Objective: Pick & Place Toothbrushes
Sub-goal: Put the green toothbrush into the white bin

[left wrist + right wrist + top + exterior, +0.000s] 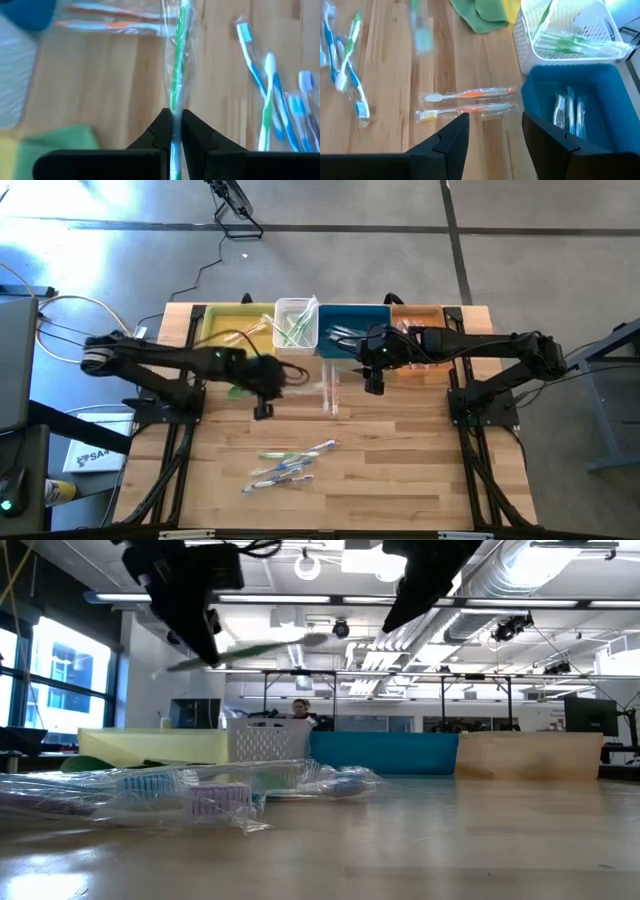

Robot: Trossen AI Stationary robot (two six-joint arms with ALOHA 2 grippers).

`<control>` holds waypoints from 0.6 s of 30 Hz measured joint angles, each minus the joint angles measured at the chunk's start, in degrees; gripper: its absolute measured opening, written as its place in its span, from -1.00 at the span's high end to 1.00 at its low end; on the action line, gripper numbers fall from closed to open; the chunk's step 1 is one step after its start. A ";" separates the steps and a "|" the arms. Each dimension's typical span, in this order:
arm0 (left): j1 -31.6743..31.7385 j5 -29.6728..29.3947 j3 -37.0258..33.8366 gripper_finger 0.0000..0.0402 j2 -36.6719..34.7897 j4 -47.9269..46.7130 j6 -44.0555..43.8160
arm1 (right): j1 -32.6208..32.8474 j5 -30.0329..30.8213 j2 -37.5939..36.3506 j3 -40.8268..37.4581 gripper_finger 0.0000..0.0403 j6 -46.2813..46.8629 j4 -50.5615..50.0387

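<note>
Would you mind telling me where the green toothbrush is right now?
The green toothbrush is pinched in the left gripper, lifted above the table's left-centre, just in front of the white basket and near the green cloth.

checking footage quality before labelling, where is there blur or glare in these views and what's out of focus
Low view: the wrapped toothbrushes nearest the lens are soft and glary, the room behind sharper. Left wrist view: the shut left gripper pinches a green toothbrush, its wrapper catching glare; the background looks smeared. Right wrist view: a blurred streak beside the orange toothbrushes, above the open right gripper.
</note>
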 joint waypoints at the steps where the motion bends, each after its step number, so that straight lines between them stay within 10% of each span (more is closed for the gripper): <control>1: 1.15 -0.02 -0.02 0.91 -1.01 -0.33 0.97 | 0.00 0.00 -0.01 0.02 0.13 -0.16 0.17; 18: 22.56 6.37 0.02 0.90 -7.84 10.12 16.10 | -0.11 0.01 0.00 0.00 0.13 -1.76 3.02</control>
